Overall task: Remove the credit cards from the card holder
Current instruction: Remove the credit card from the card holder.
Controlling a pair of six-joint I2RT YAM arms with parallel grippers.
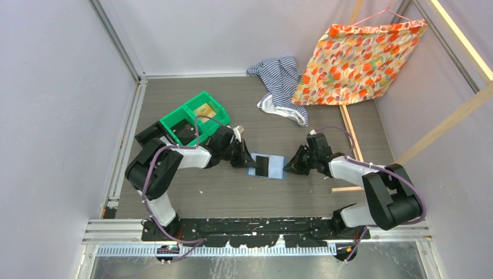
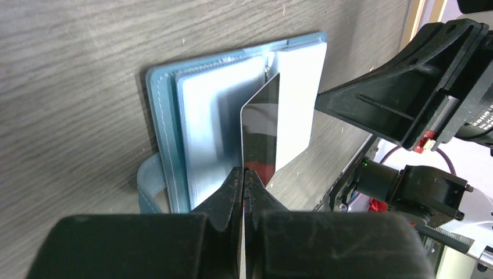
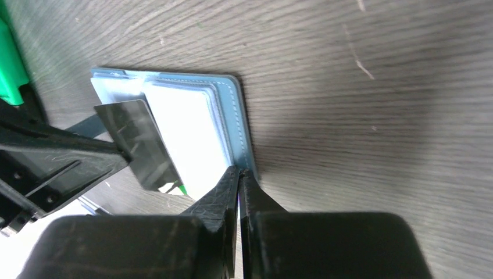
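no text, label or number can be read in any of the three views. the one bit of lettering in sight is a short line of small white print on the black housing [image 2: 480,116] of the right arm, at the right edge of the left wrist view. it is cut off by the picture's edge and too small to make out. the dark credit card [image 2: 261,131] has a glossy face that shows only glare, so any print on it cannot be told. the pale sleeves of the card holder [image 2: 161,122] are washed out to white.
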